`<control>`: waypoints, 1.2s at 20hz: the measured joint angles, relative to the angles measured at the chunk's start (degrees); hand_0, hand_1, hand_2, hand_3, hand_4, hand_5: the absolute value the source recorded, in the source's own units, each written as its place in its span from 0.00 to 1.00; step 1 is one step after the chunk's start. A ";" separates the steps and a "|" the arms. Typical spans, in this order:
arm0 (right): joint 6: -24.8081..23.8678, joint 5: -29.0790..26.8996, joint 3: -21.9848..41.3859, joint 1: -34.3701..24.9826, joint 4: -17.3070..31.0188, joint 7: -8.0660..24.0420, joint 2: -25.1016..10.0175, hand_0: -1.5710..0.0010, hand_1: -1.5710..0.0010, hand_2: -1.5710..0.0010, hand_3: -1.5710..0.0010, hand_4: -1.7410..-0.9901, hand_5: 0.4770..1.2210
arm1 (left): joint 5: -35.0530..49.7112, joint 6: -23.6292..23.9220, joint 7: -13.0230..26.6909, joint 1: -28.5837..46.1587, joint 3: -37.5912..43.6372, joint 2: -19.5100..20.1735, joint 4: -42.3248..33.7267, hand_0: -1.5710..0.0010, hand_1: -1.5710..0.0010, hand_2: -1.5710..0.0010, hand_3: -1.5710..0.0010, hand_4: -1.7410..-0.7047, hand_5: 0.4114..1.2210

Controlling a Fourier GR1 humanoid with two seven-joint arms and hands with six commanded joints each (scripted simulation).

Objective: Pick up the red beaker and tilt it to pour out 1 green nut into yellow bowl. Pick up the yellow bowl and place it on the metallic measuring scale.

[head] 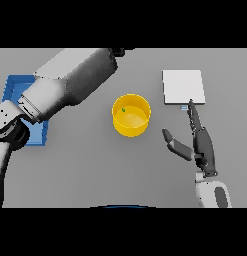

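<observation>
In the head view, the round yellow bowl (131, 115) sits mid-tabletop (95, 165) with a small green nut (123, 110) inside near its left wall. Bare grey surface separates it from the flat square metallic scale (183, 86) at far right. The right hand (200, 142) lies near the scale's near edge, fingers (194, 114) straight, thumb spread toward the bowl. The left arm crosses over a blue tray (37, 132) at the left edge; its hand is out of view.
</observation>
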 measured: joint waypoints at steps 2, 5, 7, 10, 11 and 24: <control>0.69 -0.89 -0.27 -0.29 -0.24 -0.74 -0.40 1.00 1.00 1.00 1.00 0.83 0.10 | 1.98 1.43 1.19 -2.53 3.92 1.95 3.51 0.00 0.00 0.00 0.00 0.02 1.00; 1.65 -1.71 -0.11 -1.15 0.60 -0.91 -0.33 1.00 1.00 1.00 1.00 0.85 0.13 | 8.46 -0.38 4.89 -6.44 13.30 4.28 10.88 0.00 0.00 0.00 0.03 0.01 1.00; 1.60 -1.17 0.28 -1.32 0.73 -1.74 -0.43 1.00 1.00 1.00 1.00 0.85 0.14 | 16.61 -2.74 8.80 -7.33 23.01 7.63 15.51 0.00 0.00 0.00 0.04 0.01 1.00; 2.21 -2.60 -0.48 -2.11 2.00 -1.76 -0.59 1.00 1.00 1.00 1.00 0.83 0.15 | 28.81 -2.91 10.99 -5.69 35.84 13.15 21.26 0.00 0.00 0.00 0.03 0.00 1.00; 1.85 -1.78 -0.34 -2.54 2.16 -1.57 -0.92 1.00 1.00 1.00 1.00 0.83 0.16 | 31.72 -2.26 10.93 -4.54 38.68 14.79 22.48 0.00 0.00 0.00 0.02 0.00 1.00; 3.24 -1.81 0.07 -2.70 2.56 -1.72 -2.24 1.00 1.00 1.00 1.00 0.81 0.26 | 57.41 17.05 25.28 21.72 58.31 19.11 22.58 0.00 0.00 0.00 0.00 0.00 1.00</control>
